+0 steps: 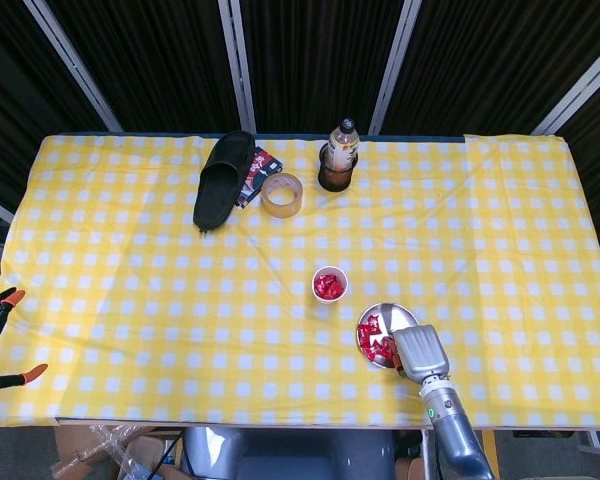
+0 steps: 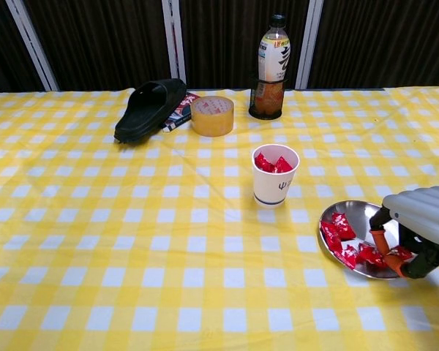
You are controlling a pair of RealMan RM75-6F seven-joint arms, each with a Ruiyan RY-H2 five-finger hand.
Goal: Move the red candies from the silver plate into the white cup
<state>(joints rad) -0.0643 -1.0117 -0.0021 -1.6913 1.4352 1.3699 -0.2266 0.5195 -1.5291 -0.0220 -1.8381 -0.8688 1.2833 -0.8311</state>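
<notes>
The silver plate (image 1: pixel 388 311) (image 2: pixel 358 210) lies near the table's front edge, right of centre, with several red candies (image 1: pixel 371 334) (image 2: pixel 338 232) on it. Just behind and to its left stands the white cup (image 1: pixel 330 285) (image 2: pixel 274 186), which holds a few red candies. My right hand (image 1: pixel 420 351) (image 2: pixel 422 216) hangs over the plate's right side, its fingers curled down into the pile, and it pinches a red candy (image 2: pixel 401 253) just above the plate. My left hand shows only in the head view.
A black slipper (image 1: pixel 222 178) (image 2: pixel 151 108) on a small booklet, a roll of tape (image 1: pixel 281 193) (image 2: pixel 212 115) and a drink bottle (image 1: pixel 341 155) (image 2: pixel 272 67) stand along the back. My open left hand (image 1: pixel 2 300) sits off the left edge.
</notes>
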